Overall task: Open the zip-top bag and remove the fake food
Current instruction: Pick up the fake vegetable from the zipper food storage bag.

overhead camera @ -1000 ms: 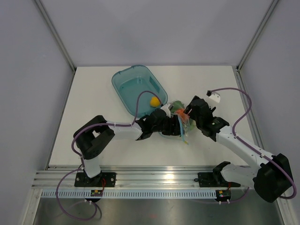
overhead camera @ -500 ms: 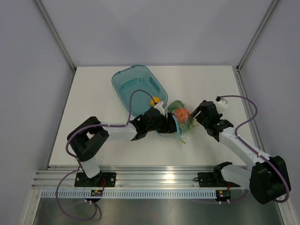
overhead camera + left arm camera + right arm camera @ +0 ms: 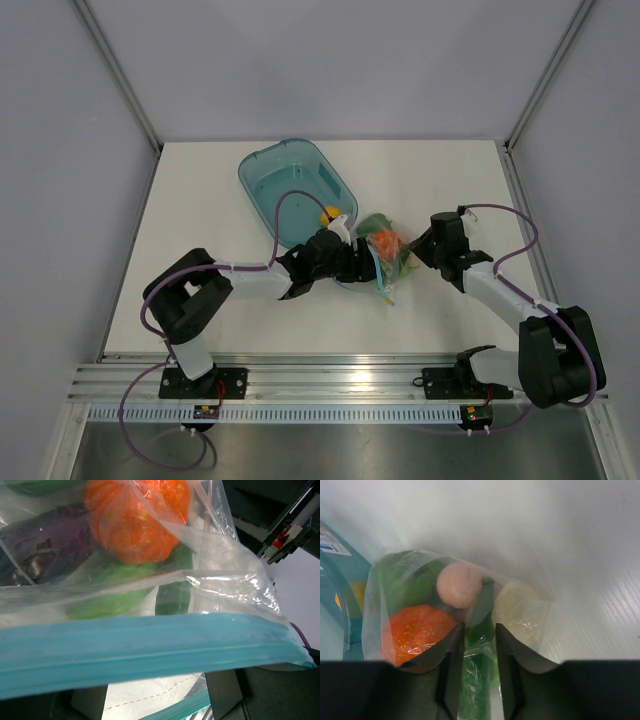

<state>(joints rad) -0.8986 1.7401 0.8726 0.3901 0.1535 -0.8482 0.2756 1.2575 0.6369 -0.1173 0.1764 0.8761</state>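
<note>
The zip-top bag lies mid-table between both arms with its teal zip strip toward the left arm. The fake food is inside it: an orange piece, a green pepper, a pinkish ball, a whitish piece, a purple eggplant and a green cucumber. My right gripper is closing on the bag's far end, around plastic and the cucumber. My left gripper is open at the bag's mouth, the strip lying across its spread fingers.
A translucent teal tub stands just behind the left gripper, with a yellow lemon in its near corner. White table surface lies to the right of the bag and in front of it. Grey walls enclose the table.
The right arm came down, then its jaws narrowed onto the bag's end and the cucumber. The left arm shifted slightly left and kept its jaws as they were.
</note>
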